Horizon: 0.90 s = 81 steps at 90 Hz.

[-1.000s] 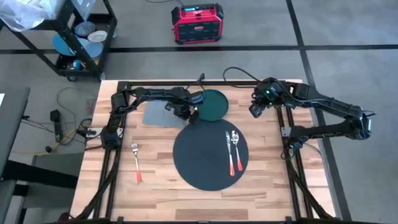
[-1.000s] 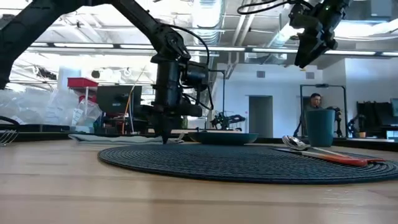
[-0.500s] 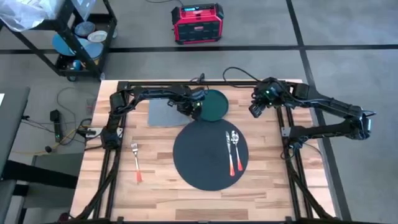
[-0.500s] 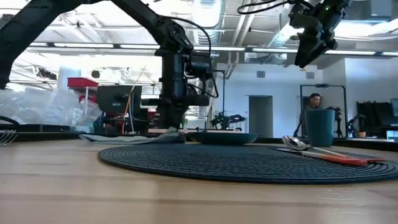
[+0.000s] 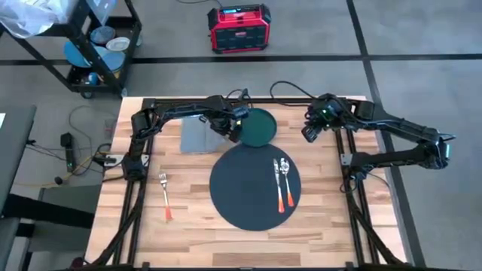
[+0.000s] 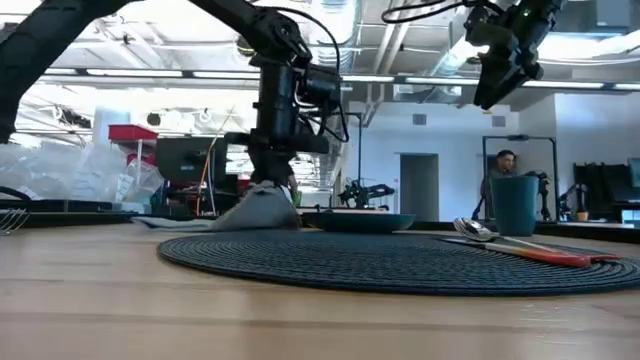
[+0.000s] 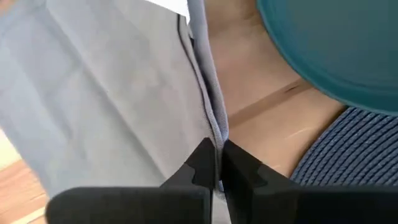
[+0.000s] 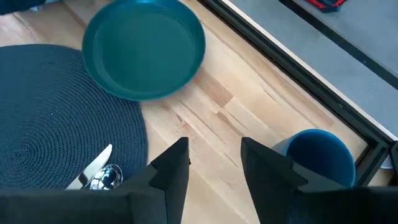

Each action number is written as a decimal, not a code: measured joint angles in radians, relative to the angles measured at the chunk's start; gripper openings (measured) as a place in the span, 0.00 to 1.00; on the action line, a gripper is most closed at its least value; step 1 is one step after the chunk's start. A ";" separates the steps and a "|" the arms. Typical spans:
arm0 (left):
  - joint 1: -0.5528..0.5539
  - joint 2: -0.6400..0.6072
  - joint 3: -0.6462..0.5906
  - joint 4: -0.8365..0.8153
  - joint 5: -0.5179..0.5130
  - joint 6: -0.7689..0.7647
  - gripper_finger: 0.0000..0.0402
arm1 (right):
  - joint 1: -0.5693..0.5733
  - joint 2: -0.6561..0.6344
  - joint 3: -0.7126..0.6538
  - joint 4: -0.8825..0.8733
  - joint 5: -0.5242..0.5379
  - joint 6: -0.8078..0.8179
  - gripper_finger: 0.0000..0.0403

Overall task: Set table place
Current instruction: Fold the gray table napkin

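Observation:
The round dark placemat (image 5: 248,197) lies mid-table with a knife (image 5: 276,182) and a spoon (image 5: 286,181) on its right half. A green plate (image 5: 258,126) rests on the wood just beyond it. Left of the plate lies a grey napkin (image 5: 197,136), and my left gripper (image 5: 232,130) is shut on its right edge. My right gripper (image 8: 214,165) hangs open well above the table's far right part (image 6: 500,85). A fork (image 5: 164,197) lies on the wood left of the placemat. My left gripper pinches the napkin's right edge (image 7: 216,138) between its two fingers, coming from above and pointing down. More than one layer shows at that hemmed edge. The held edge is raised into a small tent (image 6: 258,208), while the napkin's left part stays flat on the table.
A blue cup (image 8: 314,157) stands on the wood near the far right corner, below my right arm. The table's black frame rail (image 5: 248,98) runs along the far edge. Bare wood (image 5: 188,233) lies near the front edge.
My left gripper has moved from the placemat's far rim toward the far edge and then up. The napkin's right edge has risen off the table with it, forming a tent, while its left part has stayed down.

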 joint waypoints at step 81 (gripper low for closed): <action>0.060 -0.113 -0.136 -0.117 -0.094 -0.029 0.00 | 0.000 0.000 0.000 -0.020 0.004 0.001 0.33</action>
